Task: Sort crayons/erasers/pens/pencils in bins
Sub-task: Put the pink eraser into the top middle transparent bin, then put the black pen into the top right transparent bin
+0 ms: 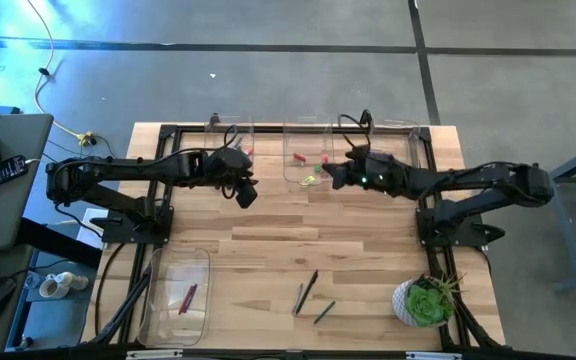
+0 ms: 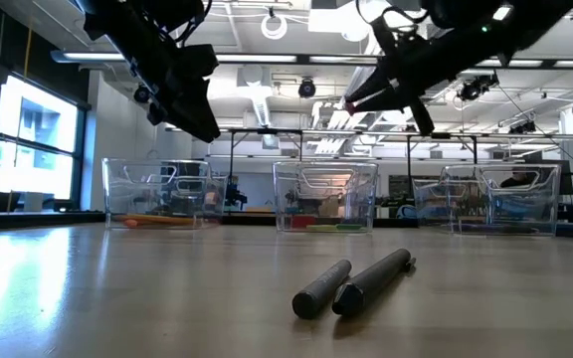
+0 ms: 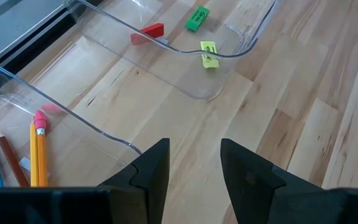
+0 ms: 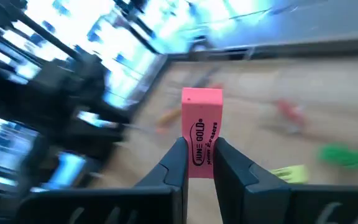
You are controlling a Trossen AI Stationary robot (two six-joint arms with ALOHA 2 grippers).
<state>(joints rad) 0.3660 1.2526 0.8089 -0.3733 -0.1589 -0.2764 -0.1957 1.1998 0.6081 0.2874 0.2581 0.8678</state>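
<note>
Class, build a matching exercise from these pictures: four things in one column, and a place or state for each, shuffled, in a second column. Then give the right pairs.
Things
1. right gripper
2. left gripper
3. green eraser
4. potted plant

Places or states
A. lying in the middle bin
B. standing at a table corner
C. open, holding nothing
D. shut on the pink eraser

Pairs: 1-D, 2-C, 3-A, 4-B

Three bins stand in a row along the table's [image 1: 268, 235] far edge: pencils [image 3: 37, 155] lie in the left bin [image 1: 230, 135], erasers [image 1: 313, 170] in the middle bin [image 1: 303, 130]. A longer bin [image 1: 173, 298] near the front left corner holds crayons [image 1: 186, 297]. A pen and two crayons lie loose right of it, left of the potted plant [image 1: 426, 300].
</note>
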